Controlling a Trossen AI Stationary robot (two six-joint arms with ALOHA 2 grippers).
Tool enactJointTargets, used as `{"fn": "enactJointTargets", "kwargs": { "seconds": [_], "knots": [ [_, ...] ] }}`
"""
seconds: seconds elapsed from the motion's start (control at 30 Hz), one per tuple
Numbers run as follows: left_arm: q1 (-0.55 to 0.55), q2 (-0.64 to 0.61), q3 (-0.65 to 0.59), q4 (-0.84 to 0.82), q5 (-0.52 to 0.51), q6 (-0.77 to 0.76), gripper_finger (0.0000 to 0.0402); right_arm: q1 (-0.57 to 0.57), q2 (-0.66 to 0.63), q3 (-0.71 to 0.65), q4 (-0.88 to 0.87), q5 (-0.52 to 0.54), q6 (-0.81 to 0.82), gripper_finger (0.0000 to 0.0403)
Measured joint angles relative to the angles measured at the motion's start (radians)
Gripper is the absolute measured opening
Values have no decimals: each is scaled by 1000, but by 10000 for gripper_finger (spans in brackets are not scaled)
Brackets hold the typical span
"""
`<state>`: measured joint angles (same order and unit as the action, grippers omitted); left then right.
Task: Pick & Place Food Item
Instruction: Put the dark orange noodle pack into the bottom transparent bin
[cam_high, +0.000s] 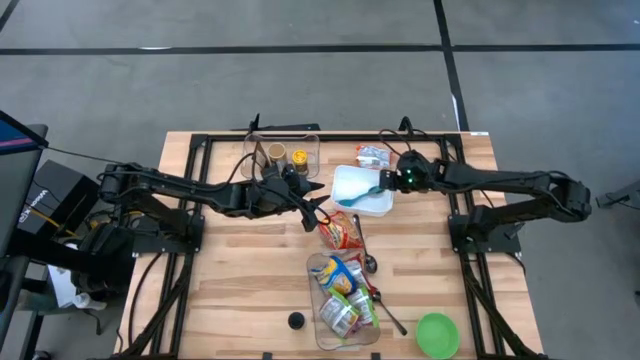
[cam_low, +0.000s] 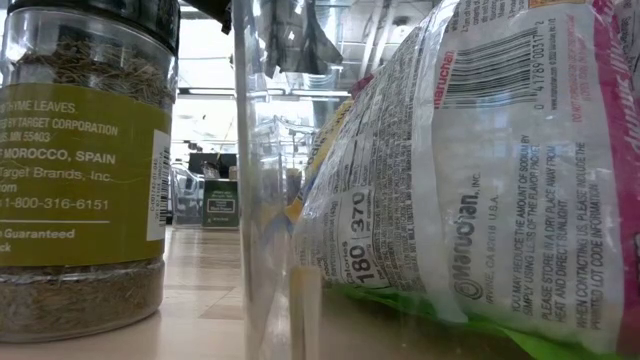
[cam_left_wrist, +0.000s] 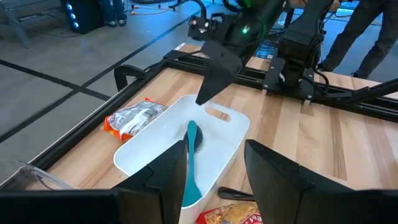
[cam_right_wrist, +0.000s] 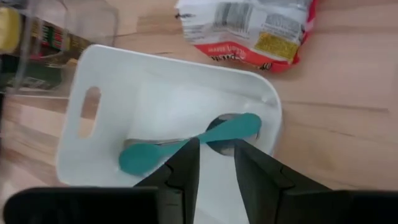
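A white bin (cam_high: 350, 178) stands at the table's far middle, with a teal spoon (cam_right_wrist: 186, 146) lying flat on its floor. My right gripper (cam_right_wrist: 216, 162) hovers open just above the spoon, slanting down from the table's right, and touches nothing; the left wrist view shows it (cam_left_wrist: 208, 90) clear of the bin. My left gripper (cam_left_wrist: 214, 174) waits open and holds nothing, near the table's middle (cam_high: 318, 213) beside the bin's near left corner. A red-and-white food packet (cam_right_wrist: 249, 28) lies on the wood just past the bin's far side. An orange food packet (cam_high: 343, 232) lies on the near side of the bin.
A clear bin (cam_high: 345, 295) with several food packets stands at the near middle, with metal spoons (cam_high: 372, 268) beside it. A clear bin with spice jars (cam_high: 280, 155) is at the far left, a green bowl (cam_high: 437, 335) at the near right. People stand beyond the table (cam_left_wrist: 367, 25).
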<state>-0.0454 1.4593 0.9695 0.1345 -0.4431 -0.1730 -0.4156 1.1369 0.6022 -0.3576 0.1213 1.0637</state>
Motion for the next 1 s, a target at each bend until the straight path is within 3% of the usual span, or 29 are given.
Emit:
{"fn": "enactJointTargets", "kwargs": {
  "seconds": [0.6,1.0],
  "knots": [
    [0,0,0,0,0,0,154,-13,-272,0,-2,2,-122,83],
    [0,0,0,0,0,-1,154,117,-393,0,-19,-50,-227,44]
  ]
}}
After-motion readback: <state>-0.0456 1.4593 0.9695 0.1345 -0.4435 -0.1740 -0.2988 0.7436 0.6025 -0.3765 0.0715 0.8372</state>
